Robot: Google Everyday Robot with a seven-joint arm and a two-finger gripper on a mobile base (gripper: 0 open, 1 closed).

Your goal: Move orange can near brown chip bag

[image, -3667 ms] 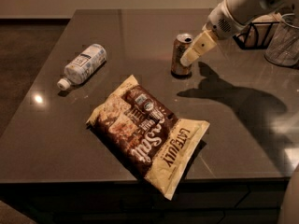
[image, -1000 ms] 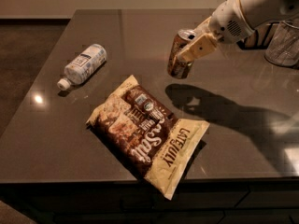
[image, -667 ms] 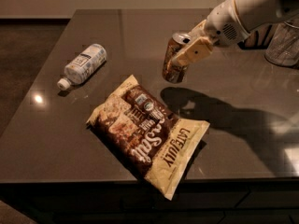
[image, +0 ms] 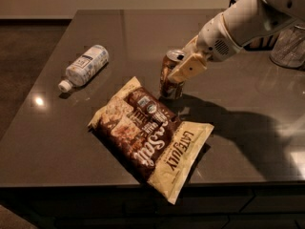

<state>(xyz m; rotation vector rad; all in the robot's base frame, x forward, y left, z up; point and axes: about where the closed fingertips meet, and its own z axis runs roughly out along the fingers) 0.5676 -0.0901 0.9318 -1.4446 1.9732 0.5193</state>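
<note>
The orange can (image: 169, 78) stands slightly tilted at the far edge of the brown chip bag (image: 150, 135), its base touching or just above the table by the bag's upper right side. My gripper (image: 183, 69) is shut on the can's upper part, reaching in from the right on the white arm (image: 243, 25). The bag lies flat near the table's front edge, dark brown in the middle with cream ends.
A white plastic bottle (image: 85, 66) lies on its side at the left of the dark grey table (image: 248, 128). A clear glass vessel (image: 288, 46) stands at the right edge. The table's front edge runs under the bag's near corner.
My gripper has carried the can from the back middle part of the table toward the front left and lowered it beside the chip bag.
</note>
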